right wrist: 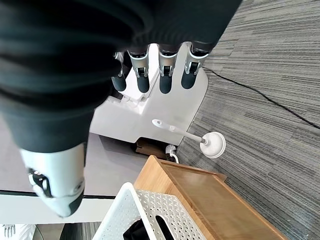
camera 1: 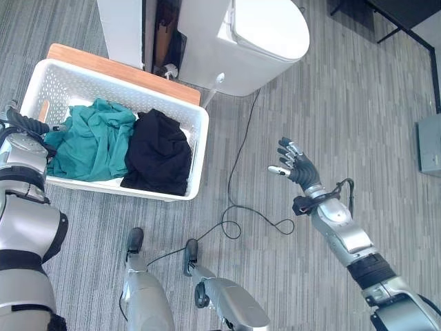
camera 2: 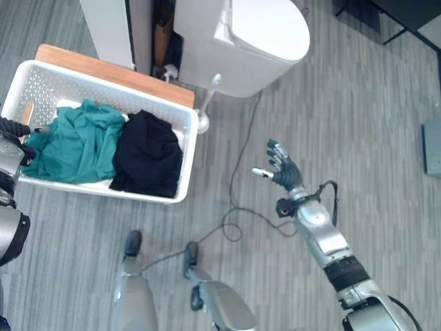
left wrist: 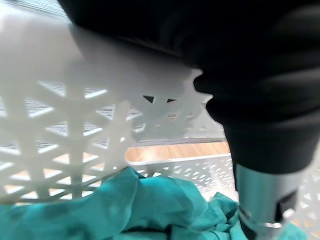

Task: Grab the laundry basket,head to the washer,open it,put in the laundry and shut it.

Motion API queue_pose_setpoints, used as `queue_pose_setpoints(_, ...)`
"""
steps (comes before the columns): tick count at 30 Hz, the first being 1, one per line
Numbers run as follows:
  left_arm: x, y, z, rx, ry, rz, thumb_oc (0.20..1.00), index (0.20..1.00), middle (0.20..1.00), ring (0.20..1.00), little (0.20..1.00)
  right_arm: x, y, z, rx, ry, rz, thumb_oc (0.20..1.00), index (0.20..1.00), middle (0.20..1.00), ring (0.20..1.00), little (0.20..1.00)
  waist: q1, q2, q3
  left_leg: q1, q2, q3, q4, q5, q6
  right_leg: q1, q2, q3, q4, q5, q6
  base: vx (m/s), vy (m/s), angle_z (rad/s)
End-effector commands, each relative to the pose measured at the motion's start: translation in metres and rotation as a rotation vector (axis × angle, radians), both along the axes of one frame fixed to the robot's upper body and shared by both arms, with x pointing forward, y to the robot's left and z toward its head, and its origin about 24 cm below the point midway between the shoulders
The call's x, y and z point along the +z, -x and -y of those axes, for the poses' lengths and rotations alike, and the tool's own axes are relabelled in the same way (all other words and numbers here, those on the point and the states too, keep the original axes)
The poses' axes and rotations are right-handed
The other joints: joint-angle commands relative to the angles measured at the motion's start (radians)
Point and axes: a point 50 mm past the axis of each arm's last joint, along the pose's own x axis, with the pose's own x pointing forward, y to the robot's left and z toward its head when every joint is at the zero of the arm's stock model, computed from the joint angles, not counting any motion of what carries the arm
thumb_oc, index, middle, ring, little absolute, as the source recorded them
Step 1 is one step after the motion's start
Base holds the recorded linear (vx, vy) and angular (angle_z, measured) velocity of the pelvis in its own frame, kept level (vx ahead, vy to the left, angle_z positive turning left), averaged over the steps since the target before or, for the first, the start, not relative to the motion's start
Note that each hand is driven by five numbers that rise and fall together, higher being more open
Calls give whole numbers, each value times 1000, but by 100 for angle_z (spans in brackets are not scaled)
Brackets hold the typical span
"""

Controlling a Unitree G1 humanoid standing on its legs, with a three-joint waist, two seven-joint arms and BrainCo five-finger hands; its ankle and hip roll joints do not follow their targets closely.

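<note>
My left hand point(camera 1: 27, 125) is at the basket's point(camera 1: 180, 110) nine o'clock rim, grip unclear, my right hand point(camera 1: 295, 164) open out to the right of the basket, so a one-sided lift could spill the clothes point(camera 1: 103, 138)

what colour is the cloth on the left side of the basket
Teal green cloth, beside a black one in the white basket; clearest in the left eye view.

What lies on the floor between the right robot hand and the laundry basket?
In the left eye view, only grey floor with a thin black cable crossing it separates the right robot hand from the laundry basket.
</note>
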Motion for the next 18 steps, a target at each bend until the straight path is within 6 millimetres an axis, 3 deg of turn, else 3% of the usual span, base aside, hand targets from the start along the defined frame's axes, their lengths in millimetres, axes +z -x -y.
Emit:
queue_pose_setpoints(1, -6, -8, 12, -72, 2, -26, 426, 426, 426, 426, 426, 37, 0, 17, -35, -7, 141, 1000, 1000, 1000, 1000, 1000, -8, -4, 19, 8, 100, 2, 78, -76, 11, -14, -143, 3, 47, 55, 100, -10, 3, -8)
queue_pose_setpoints(2, -6, -9, 12, -74, -2, -29, 256, 256, 256, 256, 256, 39, 0, 16, -29, -8, 147, 1000, 1000, 1000, 1000, 1000, -9, -5, 20, 8, 100, 2, 80, -77, 11, -15, -143, 5, 47, 56, 100, 0, 0, 0)
queue_pose_setpoints(3, -6, -10, 13, -76, -7, -30, 200, 200, 200, 200, 200, 40, 0, 16, -25, -8, 154, 1000, 1000, 1000, 1000, 1000, -10, -4, 21, 8, 99, 3, 81, -79, 11, -16, -143, 6, 47, 57, 100, 0, 0, 0)
queue_pose_setpoints(11, -34, -5, 12, -55, 53, -102, 200, 200, 200, 200, 200, 40, 1, 8, 23, 17, 141, 1000, 1000, 1000, 1000, 1000, -10, 16, 11, 33, 95, 21, 73, -86, 15, -11, -152, 11, 52, 51, 100, 7, 17, -6)
queue_pose_setpoints(18, -42, -9, 20, -70, 34, -165, 200, 200, 200, 200, 200, 35, -13, -28, 126, 49, 88, 1000, 1000, 1000, 1000, 1000, 7, 42, 32, 34, 86, 27, 79, -86, 16, -15, -161, 8, 60, 50, 95, -7, 9, -4)
